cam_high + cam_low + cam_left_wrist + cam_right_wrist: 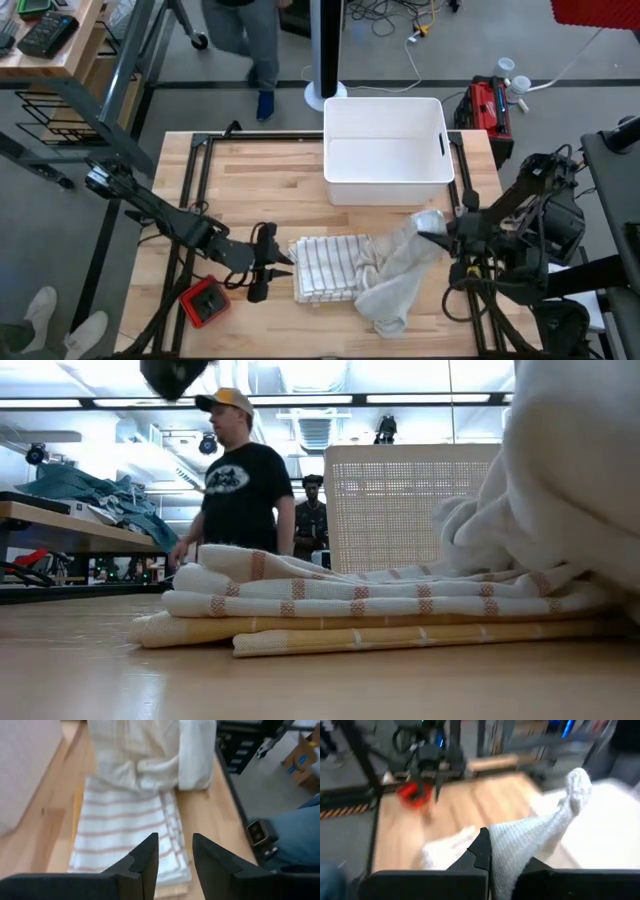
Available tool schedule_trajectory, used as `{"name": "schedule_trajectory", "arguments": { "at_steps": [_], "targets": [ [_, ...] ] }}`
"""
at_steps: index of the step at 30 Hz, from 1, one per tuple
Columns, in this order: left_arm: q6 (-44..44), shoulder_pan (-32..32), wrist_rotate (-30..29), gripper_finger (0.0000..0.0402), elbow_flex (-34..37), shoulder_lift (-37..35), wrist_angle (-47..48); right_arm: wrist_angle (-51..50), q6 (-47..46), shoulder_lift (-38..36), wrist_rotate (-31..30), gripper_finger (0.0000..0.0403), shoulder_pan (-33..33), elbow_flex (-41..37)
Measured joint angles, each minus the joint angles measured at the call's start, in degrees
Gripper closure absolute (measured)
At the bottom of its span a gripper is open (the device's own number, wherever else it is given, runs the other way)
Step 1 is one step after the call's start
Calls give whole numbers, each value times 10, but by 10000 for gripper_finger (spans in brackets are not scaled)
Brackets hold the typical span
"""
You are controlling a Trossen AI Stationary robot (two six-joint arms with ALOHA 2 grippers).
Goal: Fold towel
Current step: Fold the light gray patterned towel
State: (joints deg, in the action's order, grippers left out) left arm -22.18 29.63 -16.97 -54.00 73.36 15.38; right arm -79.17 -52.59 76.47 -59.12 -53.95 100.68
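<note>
Two tools: right tool [432, 238] clamped on the white towel [400, 270], lifting its corner; left tool [275, 262], fingers apart, just left of the striped towel [330, 266].

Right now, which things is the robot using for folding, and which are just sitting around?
For the job:
- white towel, pinched in the right claw
- striped towel, folded
- left claw, open beside the striped towel

Just sitting there:
- white bin
- red thing near the table edge
</note>
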Motion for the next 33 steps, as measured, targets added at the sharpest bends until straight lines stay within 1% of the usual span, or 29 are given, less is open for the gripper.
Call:
{"name": "schedule_trajectory", "arguments": {
  "at_steps": [3,5,6,10,13,14,16,19,22,25,28,30,33],
  "targets": [
    [-13,-1,-1,297,34,18,-33,-67,-85,5,83,403,1,4],
    [-2,-4,-4,301,58,37,-82,-109,-149,11,143,403,1,2],
    [6,-7,-4,303,71,48,-105,-109,-164,13,173,403,2,-1],
    [39,-29,-5,313,109,97,-202,-108,-184,24,271,403,4,-7],
    [37,-45,-5,320,118,135,-237,-107,-186,38,331,403,5,-8],
    [33,-51,-5,322,118,149,-248,-108,-186,43,345,403,5,-8],
    [21,-62,-4,324,115,177,-257,-108,-187,50,353,403,5,-8],
    [-4,-81,0,324,94,224,-253,-108,-190,58,353,403,5,-8],
    [-27,-95,7,325,62,263,-219,-108,-190,62,354,403,5,-8],
    [-52,-104,11,325,23,298,-134,-109,-206,62,364,403,5,-8],
    [-71,-108,7,325,-18,322,-49,-109,-228,62,390,403,5,-8],
    [-76,-108,4,325,-35,331,-11,-109,-236,62,406,403,5,-8],
    [-81,-109,4,325,-41,326,22,-108,-257,62,429,403,5,-9]
  ]
}}
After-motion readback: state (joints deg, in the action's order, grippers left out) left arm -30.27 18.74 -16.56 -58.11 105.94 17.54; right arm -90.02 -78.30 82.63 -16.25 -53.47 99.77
